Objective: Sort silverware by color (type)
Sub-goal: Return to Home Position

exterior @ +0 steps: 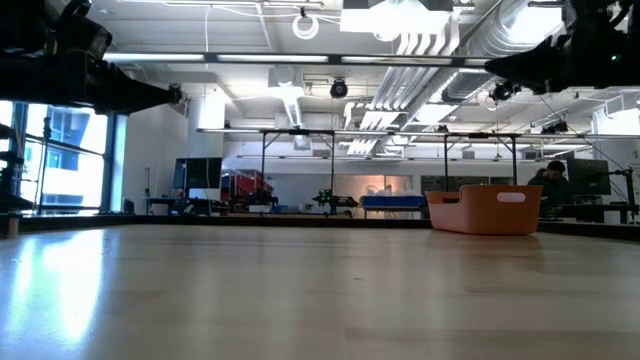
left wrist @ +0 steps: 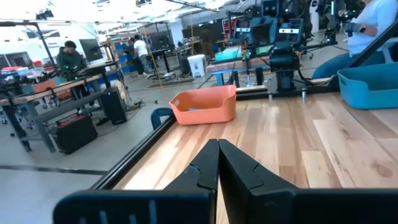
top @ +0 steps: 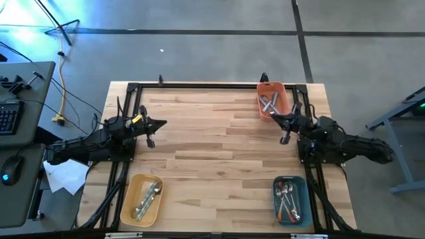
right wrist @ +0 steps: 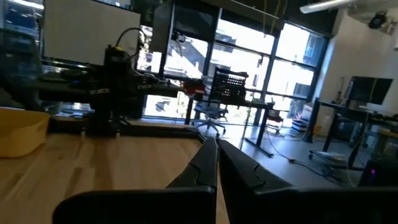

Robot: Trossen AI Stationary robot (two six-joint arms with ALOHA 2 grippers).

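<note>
All the silverware lies in three bins. The orange bin [top: 271,99] at the far right holds several pieces [top: 268,103]. More pieces [top: 147,197] lie in the yellow bin [top: 141,198] at the near left. The blue bin [top: 290,199] at the near right holds pieces [top: 286,200] with some orange handles. My left gripper [top: 163,123] hovers over the table's left side, shut and empty [left wrist: 218,143]. My right gripper [top: 274,117] hovers just near of the orange bin, shut and empty [right wrist: 217,142].
A black frame [top: 199,85] runs along the table's far edge and sides. The bare wooden top [top: 219,153] stretches between the two arms. The orange bin [left wrist: 204,104] and blue bin [left wrist: 370,84] show in the left wrist view. People work at benches in the room beyond.
</note>
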